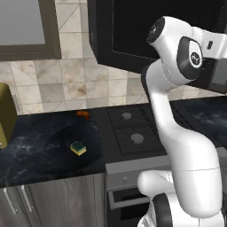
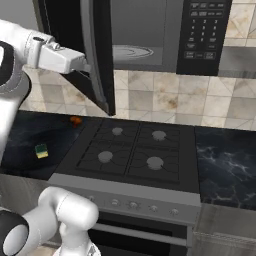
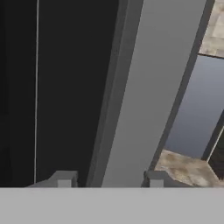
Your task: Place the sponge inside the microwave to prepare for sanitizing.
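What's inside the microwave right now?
Inside the microwave sits a round glass turntable with nothing on it. The open door hides the left part. The sponge lies on the counter.

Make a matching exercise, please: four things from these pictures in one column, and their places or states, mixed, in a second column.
Things:
1. sponge
2. microwave door
3. small orange thing
4. turntable

Places or states:
A. inside the microwave
B. swung open, gripper at its edge
C. on the dark counter, left of the stove
D. at the counter's back, by the tiled wall

Pairs: 1-C, 2-B, 3-D, 4-A
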